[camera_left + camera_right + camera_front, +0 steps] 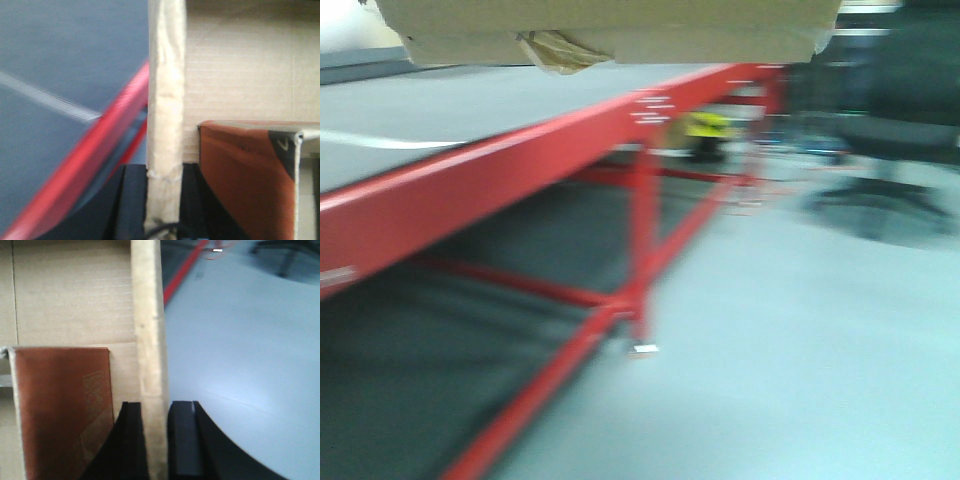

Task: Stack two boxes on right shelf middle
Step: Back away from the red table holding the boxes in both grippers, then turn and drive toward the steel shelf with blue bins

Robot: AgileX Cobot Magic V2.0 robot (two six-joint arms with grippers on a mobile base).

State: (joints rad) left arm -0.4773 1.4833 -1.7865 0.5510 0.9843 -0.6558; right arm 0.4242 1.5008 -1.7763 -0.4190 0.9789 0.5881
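Cardboard box (610, 25) in carry, walls pinched by left gripper (162, 180) and right gripper (156, 412) (shelf unseen); next: set down level.

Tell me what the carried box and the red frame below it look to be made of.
Box: corrugated cardboard, matt tan; faint fluting lines show on its inner wall, and yellowish tape peels underneath. Red frame: probably painted metal, slightly glossy; thin straight bars with braces suggest it, though blur leaves it open.
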